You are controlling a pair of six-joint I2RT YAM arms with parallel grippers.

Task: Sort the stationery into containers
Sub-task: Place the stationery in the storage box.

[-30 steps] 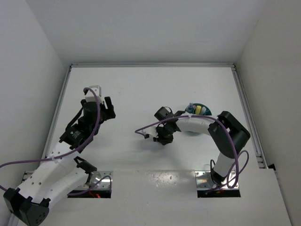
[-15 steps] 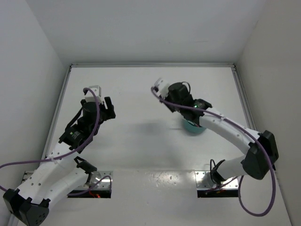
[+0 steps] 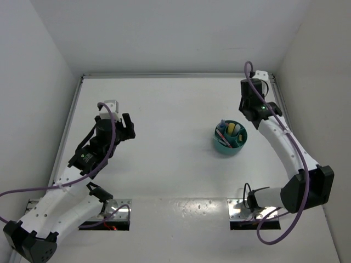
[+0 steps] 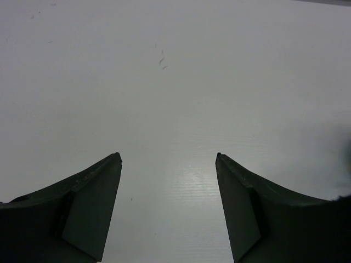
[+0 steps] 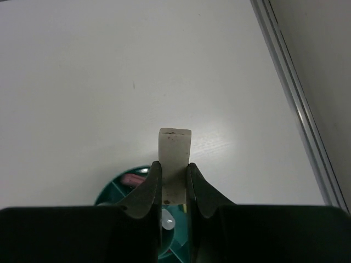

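Note:
The round teal cup [image 3: 226, 150] stands right of the table's centre and holds several pens, among them a yellow highlighter [image 3: 231, 129] and a blue-capped marker [image 3: 221, 125]. My right gripper [image 3: 249, 114] hangs just beyond the cup's far right rim. In the right wrist view it [image 5: 174, 163] is shut on a small tan block [image 5: 175, 143], with the cup [image 5: 112, 193], a pink stick [image 5: 131, 179] and a white pen tip [image 5: 168, 222] below the fingers. My left gripper [image 3: 127, 127] is open and empty over bare table at the left; it is also in its wrist view [image 4: 168, 156].
A metal rail [image 5: 296, 93] runs along the table's right edge, close to the right gripper, and shows in the top view too [image 3: 286, 118]. White walls enclose the table on the left, back and right. No loose stationery shows on the table top.
My right arm has swung from the table's middle, past the cup, to the far right side. The left arm has not moved.

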